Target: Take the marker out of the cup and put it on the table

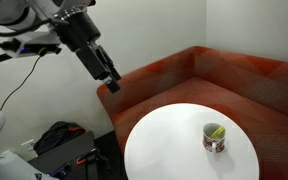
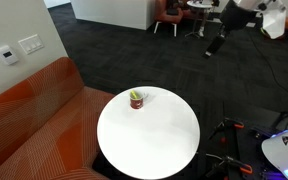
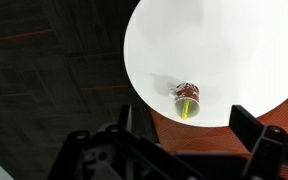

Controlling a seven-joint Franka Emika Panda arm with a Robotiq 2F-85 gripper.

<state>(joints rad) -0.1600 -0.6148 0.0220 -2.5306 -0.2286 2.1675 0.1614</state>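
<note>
The white cup with dark red pattern (image 1: 214, 138) stands upright on the round white table (image 1: 174, 150), near its edge by the sofa. It also shows in an exterior view (image 2: 137, 100) and in the wrist view (image 3: 187, 99). The yellow-green marker (image 1: 215, 131) stands inside the cup, and I see it from above in the wrist view (image 3: 185, 107). My gripper (image 1: 112, 83) hangs high in the air, well off to the side of the table and far from the cup. It is open and empty, as its fingers (image 3: 182, 125) show in the wrist view.
A reddish-brown curved sofa (image 1: 234, 75) wraps around the table, also seen in an exterior view (image 2: 34, 120). Dark carpet floor (image 2: 134, 50) surrounds it. A black and red bag (image 1: 59, 140) lies on the floor near the robot base. White walls stand behind the sofa.
</note>
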